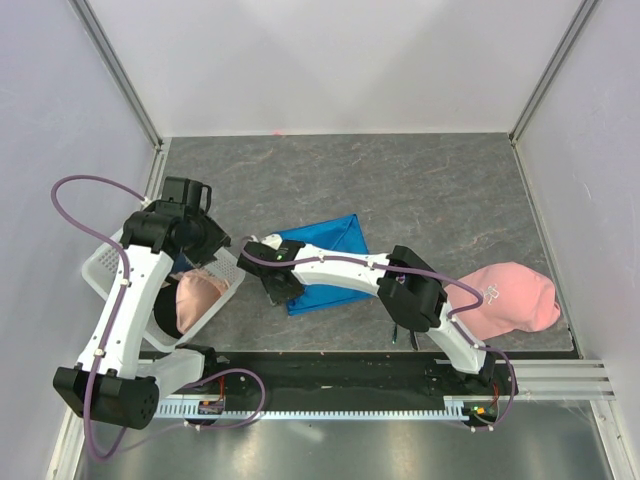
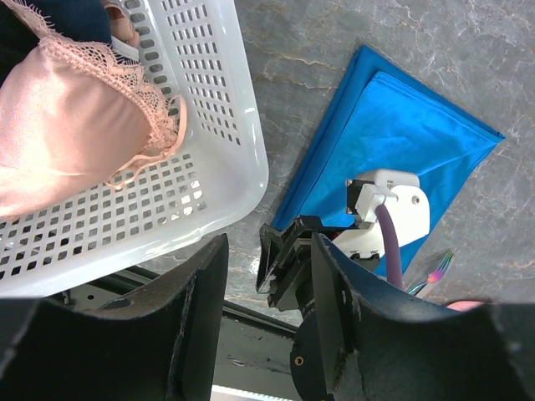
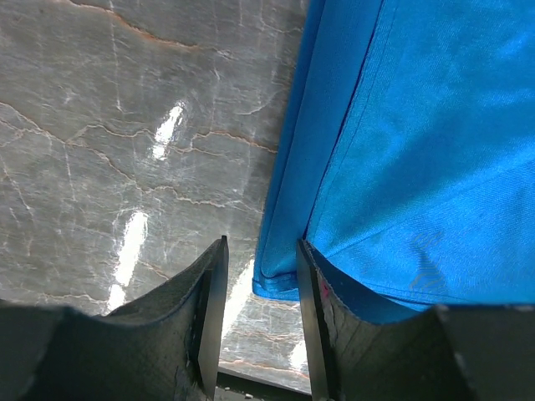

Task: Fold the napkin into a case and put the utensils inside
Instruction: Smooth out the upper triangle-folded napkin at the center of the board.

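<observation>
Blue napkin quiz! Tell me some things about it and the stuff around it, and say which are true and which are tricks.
1. The napkin lies folded on the table. True.
2. The white basket is empty. False: a pink lacy cloth is in it.
3. The right pincer is open around the napkin's corner. True.
4. The pink cap sits on the napkin. False: it lies apart, on the table.
5. The left pincer holds a fork. False: it is open and empty.

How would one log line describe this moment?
right tool: open, straddling corner of folded napkin | left tool: open, empty, beside basket | utensils: beside napkin
</observation>
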Robot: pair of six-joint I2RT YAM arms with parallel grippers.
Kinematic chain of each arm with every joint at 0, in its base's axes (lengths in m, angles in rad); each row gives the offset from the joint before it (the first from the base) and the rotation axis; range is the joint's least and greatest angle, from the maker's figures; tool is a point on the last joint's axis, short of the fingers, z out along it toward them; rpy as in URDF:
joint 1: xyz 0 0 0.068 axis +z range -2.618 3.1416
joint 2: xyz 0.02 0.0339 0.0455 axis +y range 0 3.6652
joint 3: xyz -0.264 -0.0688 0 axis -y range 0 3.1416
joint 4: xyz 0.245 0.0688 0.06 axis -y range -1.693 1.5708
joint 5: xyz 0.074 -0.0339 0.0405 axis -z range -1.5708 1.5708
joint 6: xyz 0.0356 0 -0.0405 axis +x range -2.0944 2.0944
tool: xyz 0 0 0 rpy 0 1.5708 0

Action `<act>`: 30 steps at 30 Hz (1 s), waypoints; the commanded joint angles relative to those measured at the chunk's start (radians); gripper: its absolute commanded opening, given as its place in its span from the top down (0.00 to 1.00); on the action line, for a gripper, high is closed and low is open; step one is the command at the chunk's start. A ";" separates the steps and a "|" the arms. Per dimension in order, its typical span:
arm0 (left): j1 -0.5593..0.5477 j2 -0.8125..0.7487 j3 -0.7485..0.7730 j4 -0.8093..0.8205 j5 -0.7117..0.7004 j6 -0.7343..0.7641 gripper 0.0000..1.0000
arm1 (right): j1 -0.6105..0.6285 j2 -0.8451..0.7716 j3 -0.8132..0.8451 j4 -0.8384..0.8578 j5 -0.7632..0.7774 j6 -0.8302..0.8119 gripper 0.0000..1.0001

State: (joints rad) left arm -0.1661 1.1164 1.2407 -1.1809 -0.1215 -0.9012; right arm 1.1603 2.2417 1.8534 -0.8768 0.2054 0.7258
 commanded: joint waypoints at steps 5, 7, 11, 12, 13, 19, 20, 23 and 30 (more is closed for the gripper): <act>-0.007 -0.026 -0.009 -0.008 -0.017 -0.038 0.48 | 0.010 -0.054 0.061 -0.057 0.072 0.009 0.53; -0.007 -0.024 -0.010 -0.008 -0.017 -0.036 0.48 | 0.009 -0.057 0.058 -0.065 0.077 0.008 0.53; -0.007 -0.027 -0.014 -0.006 -0.014 -0.036 0.48 | 0.007 -0.041 0.049 -0.067 0.071 -0.002 0.52; -0.007 -0.027 -0.017 -0.006 -0.013 -0.035 0.48 | 0.007 -0.036 0.046 -0.067 0.068 -0.003 0.52; -0.007 -0.027 -0.017 -0.008 -0.013 -0.033 0.48 | 0.007 -0.030 0.044 -0.067 0.065 -0.005 0.52; -0.007 -0.038 -0.024 -0.008 -0.020 -0.030 0.48 | 0.010 -0.011 0.041 -0.057 0.046 -0.014 0.53; -0.007 -0.036 -0.023 -0.008 -0.017 -0.030 0.48 | 0.010 -0.017 0.046 -0.054 0.048 -0.016 0.53; -0.007 -0.036 -0.023 -0.008 -0.018 -0.031 0.48 | 0.009 -0.033 0.081 -0.056 0.046 -0.020 0.53; -0.007 -0.036 -0.026 0.000 -0.012 -0.031 0.48 | -0.002 -0.080 0.086 -0.079 0.065 -0.016 0.52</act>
State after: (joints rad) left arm -0.1707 1.0966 1.2175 -1.1805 -0.1211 -0.9012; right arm 1.1667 2.2303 1.9320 -0.9382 0.2455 0.7109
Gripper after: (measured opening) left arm 0.518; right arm 0.480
